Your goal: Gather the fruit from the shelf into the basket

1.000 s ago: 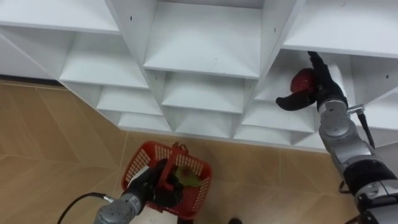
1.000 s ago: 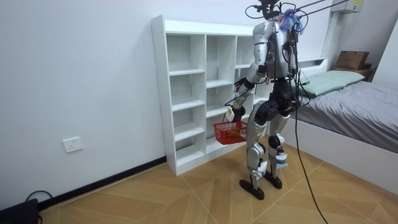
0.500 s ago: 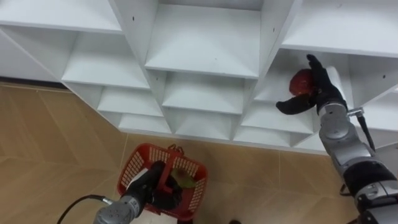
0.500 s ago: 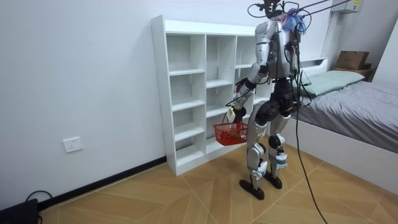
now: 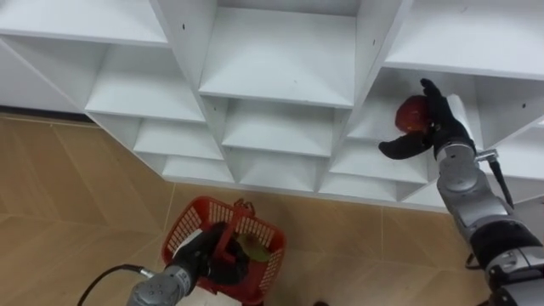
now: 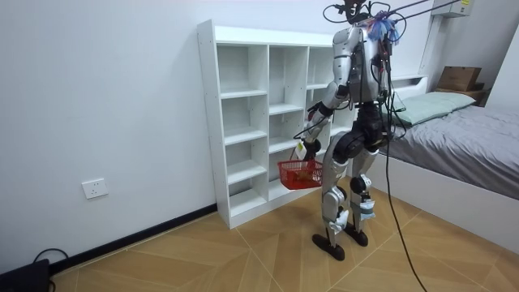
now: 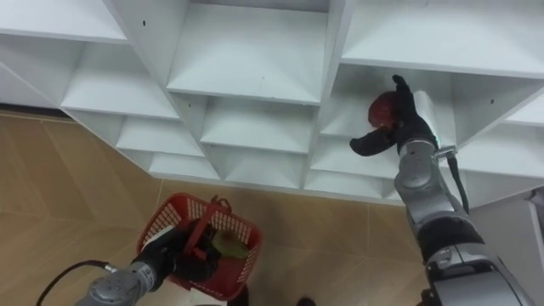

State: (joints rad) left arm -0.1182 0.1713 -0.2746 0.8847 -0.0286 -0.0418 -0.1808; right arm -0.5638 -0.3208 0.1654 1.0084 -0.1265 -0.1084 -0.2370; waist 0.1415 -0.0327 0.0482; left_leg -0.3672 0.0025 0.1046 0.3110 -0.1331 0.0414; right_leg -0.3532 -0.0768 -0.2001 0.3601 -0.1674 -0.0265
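Cupping red fruit [image 5: 412, 111] inside closet [image 5: 280, 76] with spread-fingered right robot hand [image 5: 437, 127] — gripping basket [image 5: 181, 226] below closet in left robot hand [image 5: 197, 255] to receive it.

Right hand [image 7: 399, 129] up in the closet [image 7: 246, 76], straight fingers against a red fruit [image 7: 379, 108]; left hand [image 7: 174, 254] gripping red basket [image 7: 170, 216] handle.

eye views: head, downward, close on closet [image 5: 280, 68] | room view: far, side-on, whole robot, same closet
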